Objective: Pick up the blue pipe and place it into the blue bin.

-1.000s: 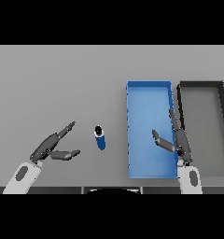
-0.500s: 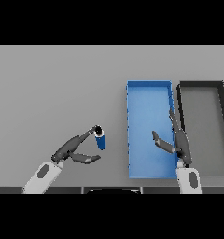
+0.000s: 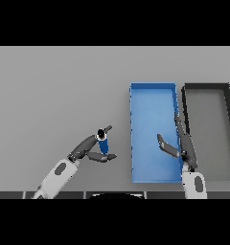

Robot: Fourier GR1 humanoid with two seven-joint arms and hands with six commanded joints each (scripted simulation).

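Grey table (image 3: 54, 95): left hand (image 3: 90, 149), fingers spread around the blue pipe (image 3: 103, 142), should close squarely before lifting toward the blue bin (image 3: 153, 93).

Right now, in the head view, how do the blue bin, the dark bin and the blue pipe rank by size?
1. Blue bin and dark bin: they look about alike, so no ranking between them.
2. Blue pipe: far smaller, between the left hand's fingers and thumb.

Looks like a bare sorting/test bench, not a home or kitchen: plain grey table (image 3: 54, 86) filling the view, no walls or furniture seen. At approx 3 o'clock, two open rectangular bins side by side: blue bin (image 3: 153, 88) w/ dark bin (image 3: 206, 87) just right.
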